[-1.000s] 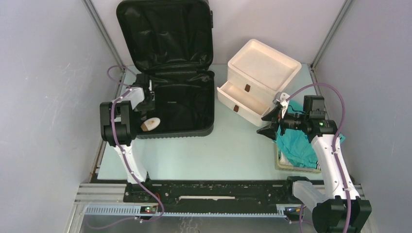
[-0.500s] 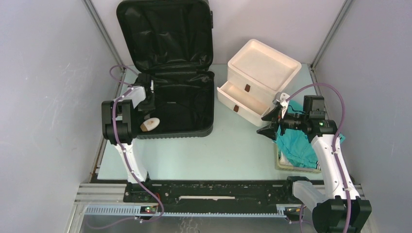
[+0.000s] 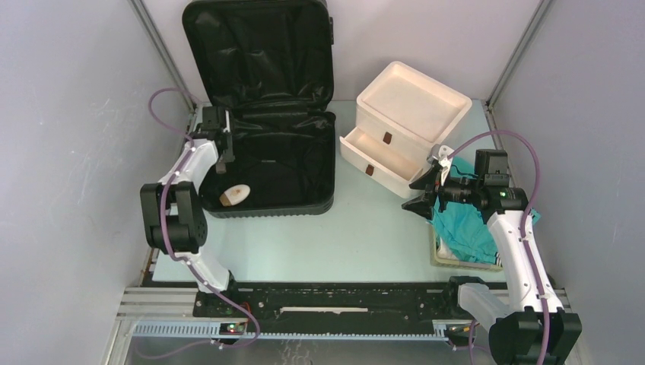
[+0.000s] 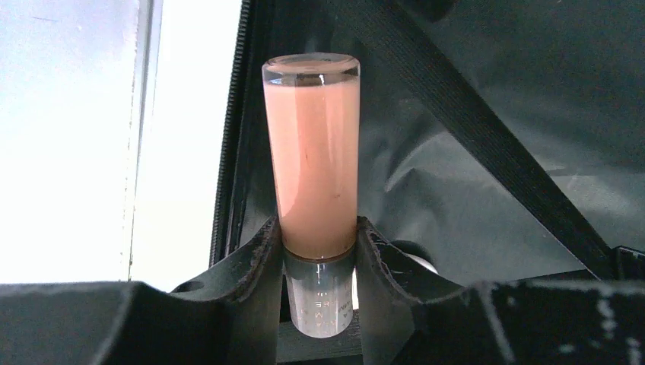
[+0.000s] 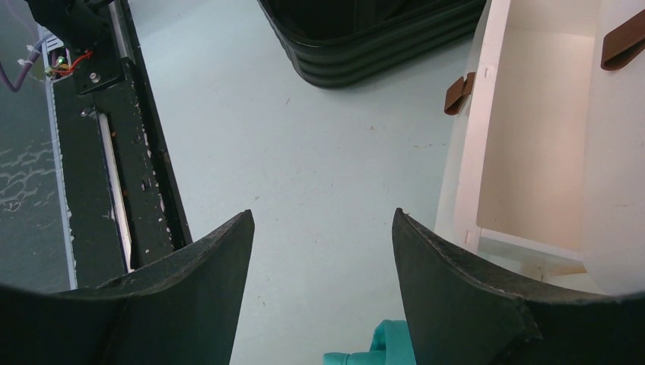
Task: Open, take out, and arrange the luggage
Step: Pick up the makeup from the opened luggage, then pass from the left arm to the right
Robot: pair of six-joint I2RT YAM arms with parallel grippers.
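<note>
Open black luggage (image 3: 289,163) at the table's back left, cream oval item (image 3: 236,195) lying inside, left gripper (image 4: 318,243) clamped on a pink tube (image 4: 312,152) over its lining, right gripper (image 5: 319,251) spread wide beside white drawer box (image 3: 414,103), teal cloth (image 3: 464,228) in basket (image 3: 441,257)

Hardly any writing is coming through in these views, and none of it is readable in full. In the left wrist view, the pink bottle (image 4: 312,152) is standing upright, clamped in the left tool (image 4: 316,236), and its clear base is carrying a few lines of small pale print. The letters are running sideways and are partly hidden by the tool's fingers (image 4: 255,266). A stroke that is looking like an "E" is showing, but no word is forming. In the top view, a short faint pale mark is lying on the black lining of the luggage (image 3: 289,179); it is too small to tell if it is lettering.
</note>
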